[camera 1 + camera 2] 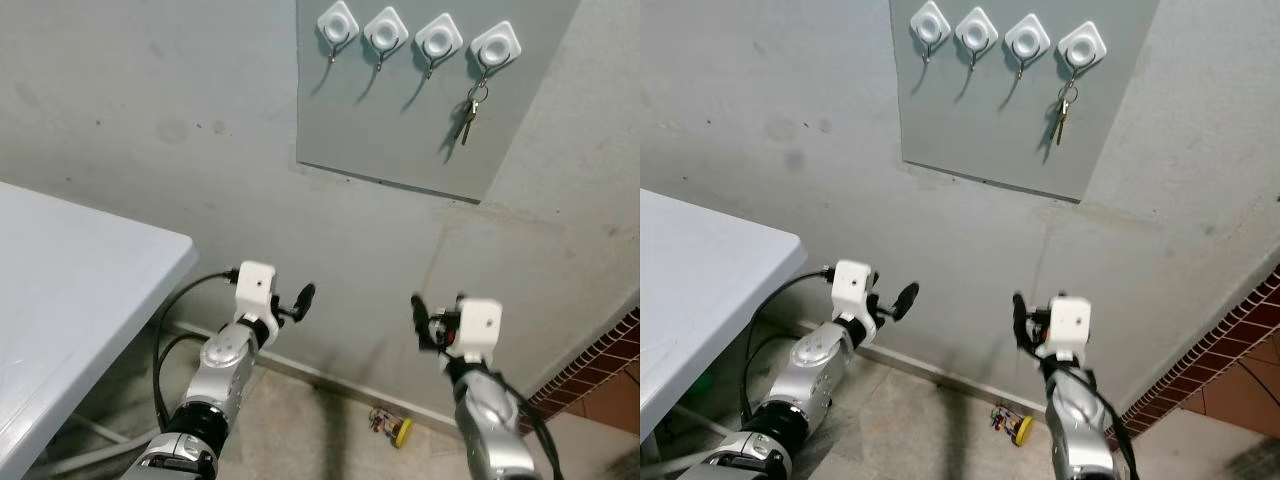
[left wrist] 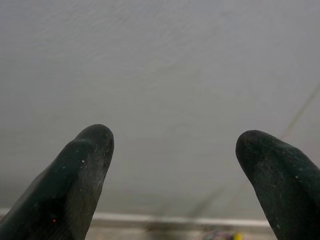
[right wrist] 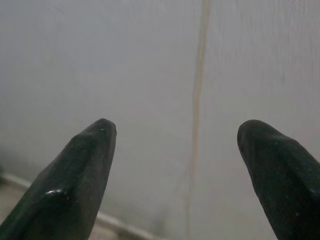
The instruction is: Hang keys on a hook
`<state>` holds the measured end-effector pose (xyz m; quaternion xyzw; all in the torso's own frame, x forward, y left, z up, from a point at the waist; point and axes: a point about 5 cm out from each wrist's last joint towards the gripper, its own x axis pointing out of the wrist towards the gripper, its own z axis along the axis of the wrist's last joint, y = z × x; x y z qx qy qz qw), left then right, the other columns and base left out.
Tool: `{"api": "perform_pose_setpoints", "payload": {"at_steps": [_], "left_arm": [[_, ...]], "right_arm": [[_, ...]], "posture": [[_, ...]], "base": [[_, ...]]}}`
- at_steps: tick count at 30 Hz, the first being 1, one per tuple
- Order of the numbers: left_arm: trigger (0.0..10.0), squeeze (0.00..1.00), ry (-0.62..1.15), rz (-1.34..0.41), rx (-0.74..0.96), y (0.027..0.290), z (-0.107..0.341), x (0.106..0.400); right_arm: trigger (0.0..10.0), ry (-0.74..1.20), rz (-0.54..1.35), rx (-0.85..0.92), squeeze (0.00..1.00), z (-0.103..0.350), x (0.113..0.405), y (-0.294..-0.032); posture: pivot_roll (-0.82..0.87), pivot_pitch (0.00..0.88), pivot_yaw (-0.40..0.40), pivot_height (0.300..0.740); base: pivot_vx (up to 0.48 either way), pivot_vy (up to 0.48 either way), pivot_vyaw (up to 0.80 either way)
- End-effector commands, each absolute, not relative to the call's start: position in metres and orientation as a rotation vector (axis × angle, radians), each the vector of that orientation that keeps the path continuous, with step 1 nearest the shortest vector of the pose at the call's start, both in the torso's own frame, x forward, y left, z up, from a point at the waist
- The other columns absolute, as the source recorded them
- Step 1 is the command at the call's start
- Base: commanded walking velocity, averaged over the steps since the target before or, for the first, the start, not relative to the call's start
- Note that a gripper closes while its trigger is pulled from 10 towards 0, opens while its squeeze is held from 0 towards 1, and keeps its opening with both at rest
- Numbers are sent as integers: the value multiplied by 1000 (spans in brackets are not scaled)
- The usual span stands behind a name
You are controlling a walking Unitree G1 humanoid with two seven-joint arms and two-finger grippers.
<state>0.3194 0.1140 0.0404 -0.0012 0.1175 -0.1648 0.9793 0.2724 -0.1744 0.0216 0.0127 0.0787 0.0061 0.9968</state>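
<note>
**Keys on the last hook, both arms held low and empty**

The keys (image 1: 469, 112) hang from the hook (image 1: 495, 46) nearest the panel's right edge, the ring caught on the hook and the blades dangling free against the grey panel (image 1: 400, 120). Three other hooks (image 1: 383, 32) along the panel's top edge carry nothing. Judged from this, the hanging is done: the keys bear their own weight and nothing touches them.

The left gripper (image 1: 297, 300) and the right gripper (image 1: 420, 315) are both well below the panel's bottom edge, in front of the bare wall (image 1: 150, 120), pointing toward it. In the wrist views the left fingers (image 2: 82, 165) and the right fingers (image 3: 85, 160) stand wide apart with only plain wall between them, so neither has hold of anything. That spread, empty pose low down fits arms that are clear of the panel so as not to knock the keys.

A white table (image 1: 60, 300) stands at the robot's left, its corner near the left arm. On the floor by the skirting lies a small yellow object (image 1: 392, 426), too small to identify.
</note>
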Motion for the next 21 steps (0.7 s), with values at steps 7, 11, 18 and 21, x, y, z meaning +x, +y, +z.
{"api": "perform_pose_setpoints", "payload": {"at_steps": [7, 11, 18, 21], "left_arm": [[10000, 0, 260, -312, 53, 121, 22, 305], [10000, 0, 273, -314, 17, 122, 17, 300], [10000, 0, 212, -326, -20, 119, 26, 306], [10000, 0, 189, -326, -50, 118, 31, 309]], "right_arm": [[10000, 261, -62, 6, 1000, -6, 251, -188], [10000, 269, -67, 20, 0, -10, 248, -189], [10000, 215, -48, 36, 0, -2, 256, -184], [10000, 167, -32, 20, 0, 5, 259, -180]], "posture": [[-70, 0, 1, 711], [-69, 0, 2, 711], [-66, 0, 1, 711], [-69, 0, 0, 711]], "base": [[0, 0, 0], [0, 0, 0], [0, 0, 0], [0, 0, 0]]}}
